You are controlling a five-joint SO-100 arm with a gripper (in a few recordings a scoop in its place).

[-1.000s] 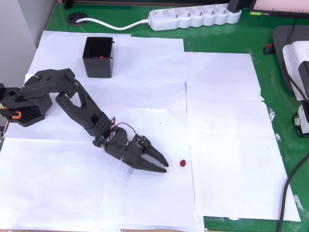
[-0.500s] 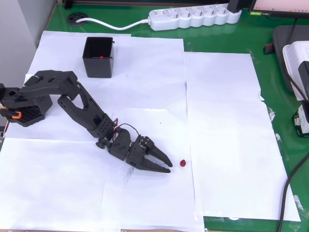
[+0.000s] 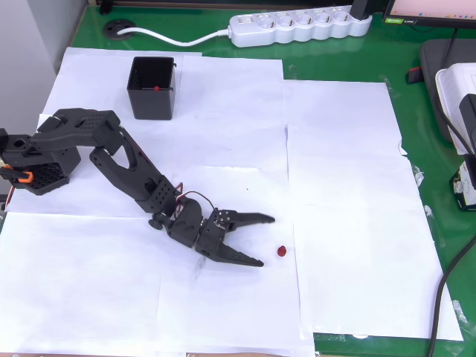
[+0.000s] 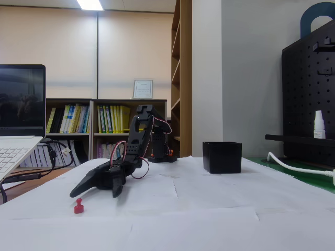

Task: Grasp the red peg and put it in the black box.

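Since half a second ago: gripper spread wide from nearly shut, arm otherwise unmoved. Judged as readying to close on the red peg, lying on paper just beyond the fingertips, not yet between them. Black box well apart. Fixed view adds: peg upright, gripper low over desk.

White power strip, paper sheets, laptop
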